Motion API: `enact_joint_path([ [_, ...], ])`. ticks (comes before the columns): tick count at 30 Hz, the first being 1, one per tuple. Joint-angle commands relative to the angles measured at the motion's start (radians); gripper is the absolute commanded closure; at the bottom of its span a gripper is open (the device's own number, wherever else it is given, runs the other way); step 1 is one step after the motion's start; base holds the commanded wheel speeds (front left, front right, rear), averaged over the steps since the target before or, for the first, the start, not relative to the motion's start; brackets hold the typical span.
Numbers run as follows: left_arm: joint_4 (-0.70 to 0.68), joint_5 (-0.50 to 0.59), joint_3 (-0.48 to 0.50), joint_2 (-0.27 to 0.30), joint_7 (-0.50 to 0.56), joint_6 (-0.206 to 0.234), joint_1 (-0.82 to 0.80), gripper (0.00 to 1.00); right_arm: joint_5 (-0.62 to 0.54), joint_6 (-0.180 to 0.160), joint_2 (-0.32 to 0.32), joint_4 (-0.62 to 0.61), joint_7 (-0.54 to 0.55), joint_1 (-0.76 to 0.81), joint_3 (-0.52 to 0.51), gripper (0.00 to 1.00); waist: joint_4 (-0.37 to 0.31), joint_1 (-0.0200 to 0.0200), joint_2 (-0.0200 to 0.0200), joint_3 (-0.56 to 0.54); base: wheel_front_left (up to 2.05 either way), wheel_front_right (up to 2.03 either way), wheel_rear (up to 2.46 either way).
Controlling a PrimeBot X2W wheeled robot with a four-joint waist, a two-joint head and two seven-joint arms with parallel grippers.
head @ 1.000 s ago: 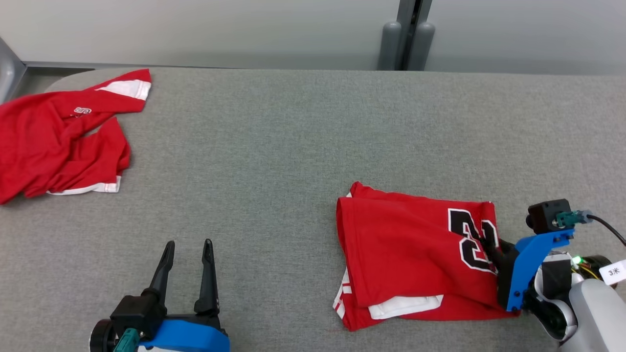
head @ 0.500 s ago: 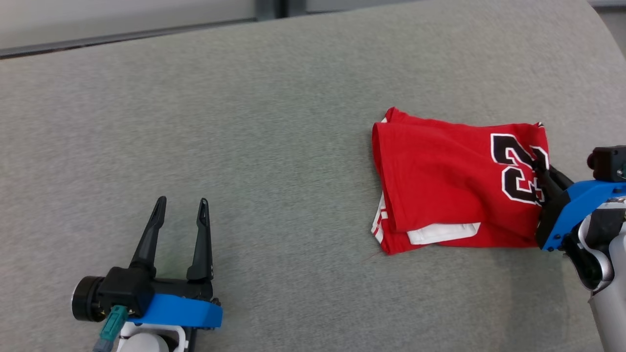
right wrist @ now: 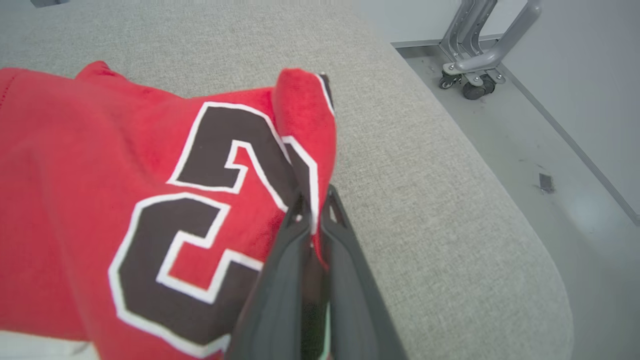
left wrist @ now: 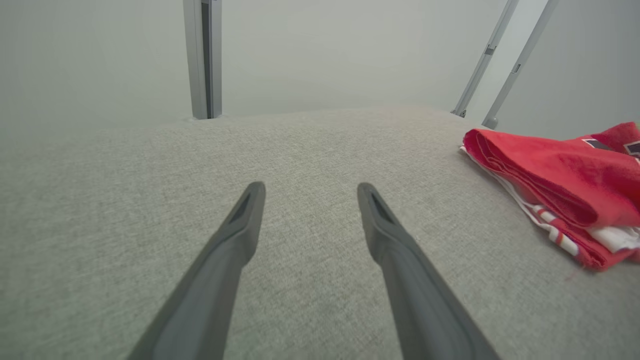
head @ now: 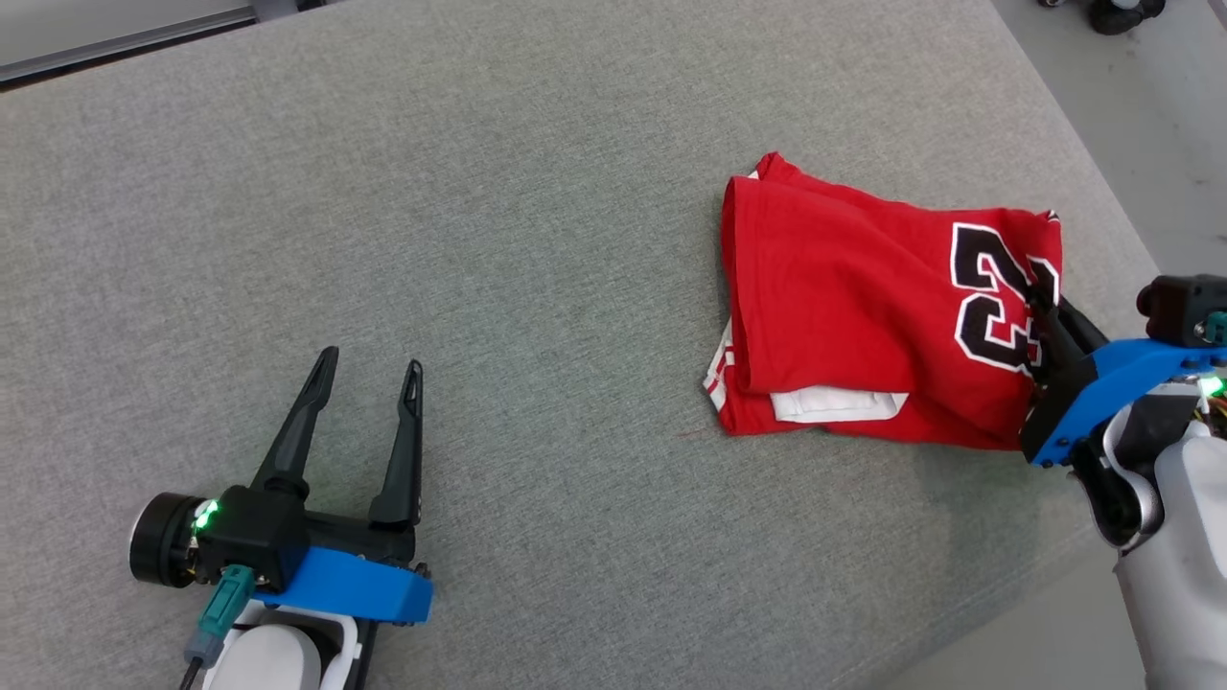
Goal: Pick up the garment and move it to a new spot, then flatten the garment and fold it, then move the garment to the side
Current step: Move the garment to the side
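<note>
**Right gripper clamping the garment at its right-edge end**

The right gripper [head: 1040,299] is pinching the garment [head: 844,316] with its fingers drawn together on a fold beside the black numeral, at the cloth's right end. From that grip the folded garment is lying leftward. Its long axis is running across the worktop [head: 479,192] from near the right edge toward the middle, and most of it is resting on the surface. The left gripper [head: 372,362] is sitting near the front edge, fingers spread and empty, well apart from the garment. Judgement: the right arm is the nearer one, and a sideways move would be drawing the cloth from this end.
</note>
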Motion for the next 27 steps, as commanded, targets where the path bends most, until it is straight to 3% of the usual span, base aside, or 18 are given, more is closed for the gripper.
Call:
enact_joint_path([
  [1,-0.006,0.003,0.001,0.008,0.005,-0.001,-0.013,0.0,-0.004,0.0,-0.001,0.005,-0.008,-0.041,0.01,1.0,0.009,-0.0001,-0.0001,0.003,0.0,0.0,0.0],
  [8,-0.037,0.001,0.013,0.031,0.023,0.014,-0.011,0.0,-0.007,0.0,-0.061,0.063,0.021,-0.186,0.008,1.0,0.087,-0.0001,-0.0001,0.025,0.0,0.0,0.0],
  [20,-0.055,-0.016,0.006,0.023,0.011,0.029,-0.004,0.0,-0.097,0.0,-0.231,0.167,0.042,-0.34,-0.162,1.0,0.225,-0.0001,-0.0001,0.058,0.0,0.0,0.0],
  [21,-0.052,-0.017,0.005,0.022,0.007,0.03,-0.004,0.0,-0.107,0.0,-0.233,0.171,0.041,-0.341,-0.173,0.56,0.23,-0.0001,-0.0001,0.059,0.0,0.0,0.0],
  [22,-0.049,-0.019,0.004,0.02,0.005,0.032,-0.006,0.0,-0.118,0.0,-0.227,0.177,0.037,-0.342,-0.184,0.2,0.233,-0.0001,-0.0001,0.06,0.0,0.0,0.0],
  [23,-0.045,-0.022,0.003,0.018,0.002,0.033,-0.008,0.0,-0.126,0.0,-0.221,0.182,0.031,-0.344,-0.197,0.0,0.236,-0.0001,-0.0001,0.061,0.0,0.0,0.0],
  [27,-0.03,-0.025,-0.003,0.014,-0.007,0.033,-0.02,0.0,-0.158,0.0,-0.185,0.191,0.006,-0.335,-0.212,0.0,0.243,-0.0001,-0.0001,0.061,0.0,0.0,0.0],
])
